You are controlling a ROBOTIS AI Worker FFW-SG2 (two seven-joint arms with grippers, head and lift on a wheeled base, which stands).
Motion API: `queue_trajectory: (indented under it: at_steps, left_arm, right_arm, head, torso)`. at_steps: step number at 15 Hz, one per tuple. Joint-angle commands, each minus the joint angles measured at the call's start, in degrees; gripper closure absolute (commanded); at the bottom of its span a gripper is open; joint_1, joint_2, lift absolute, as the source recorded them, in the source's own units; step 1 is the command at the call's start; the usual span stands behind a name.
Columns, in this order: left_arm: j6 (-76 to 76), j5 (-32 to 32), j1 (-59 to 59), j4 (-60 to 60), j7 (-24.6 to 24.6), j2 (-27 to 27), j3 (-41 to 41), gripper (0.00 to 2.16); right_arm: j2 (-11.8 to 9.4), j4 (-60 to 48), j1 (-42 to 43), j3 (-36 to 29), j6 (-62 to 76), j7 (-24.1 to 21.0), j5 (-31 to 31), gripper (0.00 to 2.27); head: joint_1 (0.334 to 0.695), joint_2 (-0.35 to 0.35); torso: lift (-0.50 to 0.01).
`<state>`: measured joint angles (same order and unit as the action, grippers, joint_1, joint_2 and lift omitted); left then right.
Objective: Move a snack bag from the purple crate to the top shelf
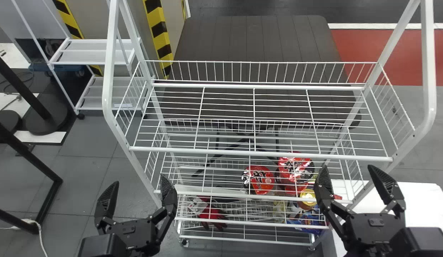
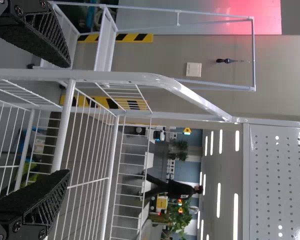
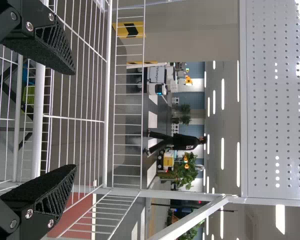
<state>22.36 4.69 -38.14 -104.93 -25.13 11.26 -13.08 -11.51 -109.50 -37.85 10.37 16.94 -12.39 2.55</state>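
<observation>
The top shelf (image 1: 260, 153) of the white wire rack spans the head view, its wire floor bare. Below it, seen through the wires, lie a red snack bag (image 1: 262, 179) and another red package (image 1: 295, 169). My left gripper (image 1: 140, 181) is in front of the rack's left side, its fingers apart with nothing between them. Toward the right end, my right gripper (image 1: 348, 169) is also open and holds nothing. The left wrist view has the left gripper (image 2: 67, 119) before the rack's wire side; in the right wrist view the right gripper (image 3: 74, 120) faces the shelf wires.
Lower shelves hold a yellow-lidded jar (image 1: 308, 198), a blue package (image 1: 309, 218) and a red item (image 1: 211, 214). White rack posts (image 1: 427, 71) rise at both ends. A white surface (image 1: 421, 200) stands at the right, a dark table (image 1: 257, 43) behind the rack.
</observation>
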Motion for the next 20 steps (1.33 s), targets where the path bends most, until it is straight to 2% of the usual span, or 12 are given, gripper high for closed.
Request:
queue_trajectory:
  at_steps: [1,14,20]
  left_arm:
    - [0.0,0.0,0.0,0.0,0.0,0.1,-0.1,0.04]
    - [1.1,0.1,0.0,0.3,-0.7,-0.1,-0.2,0.04]
    - [2.1,0.1,0.0,0.8,-0.8,-0.1,-0.1,0.05]
  right_arm:
    - [0.0,0.0,0.0,0.1,0.0,0.0,0.0,0.17]
    - [-0.1,0.3,0.1,0.2,0.0,0.0,-0.7,0.16]
    - [-0.1,0.1,0.1,0.7,-0.2,-0.3,-0.4,0.14]
  head:
    - [0.695,0.050]
    - [0.695,0.052]
    - [0.695,0.064]
  torso:
    - [0.000]
    - [-0.001]
    - [-0.028]
